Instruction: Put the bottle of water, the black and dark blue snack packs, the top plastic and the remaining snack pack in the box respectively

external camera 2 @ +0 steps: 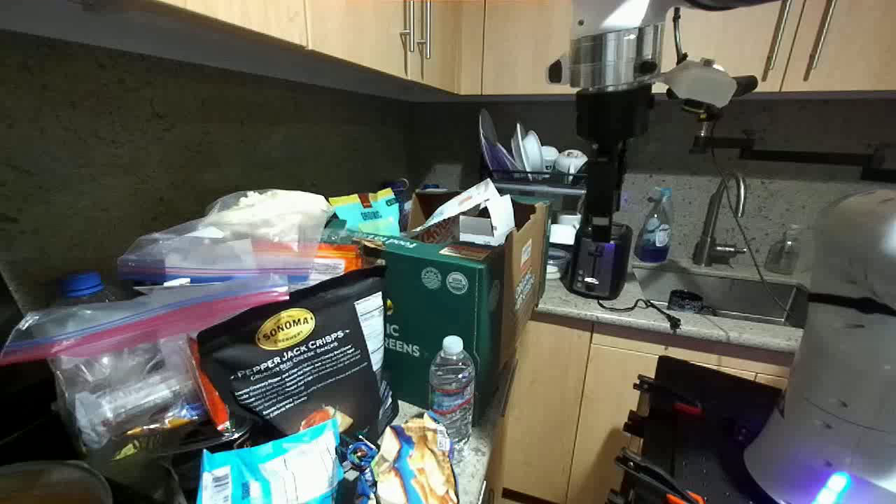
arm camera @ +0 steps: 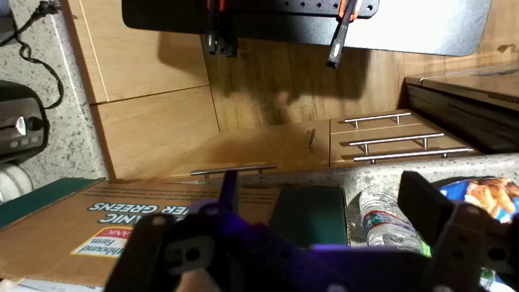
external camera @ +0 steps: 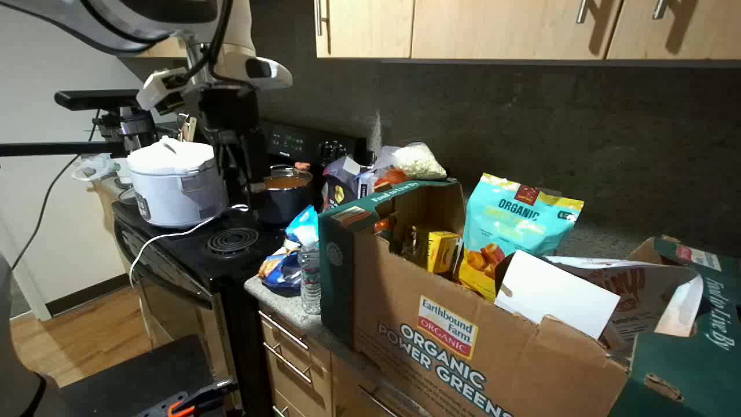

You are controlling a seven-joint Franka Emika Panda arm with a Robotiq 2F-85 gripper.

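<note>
- Wrist view: hand (arm camera: 322,186), fingers spread wide.
- Water bottle (external camera 2: 451,395): clear, white-capped, upright on table (external camera 2: 483,444), just beside the box (external camera: 509,341).
- Box: brown-and-green cardboard, open-topped; yellow carton (external camera: 441,252) inside.
- Black snack pack (external camera 2: 301,357): in an exterior view, tilted, near the bottle.
- Dark blue snack pack (external camera: 282,269): on the table, beside the bottle.
- Clear zip bag (external camera 2: 231,234): white contents, near the box.

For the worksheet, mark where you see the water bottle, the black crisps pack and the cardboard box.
Water bottle (external camera 2: 451,400), in an exterior view: on its label.
Black crisps pack (external camera 2: 297,371), in an exterior view: on its printed face.
Cardboard box (external camera: 521,347), in an exterior view: on its brown wall.
</note>
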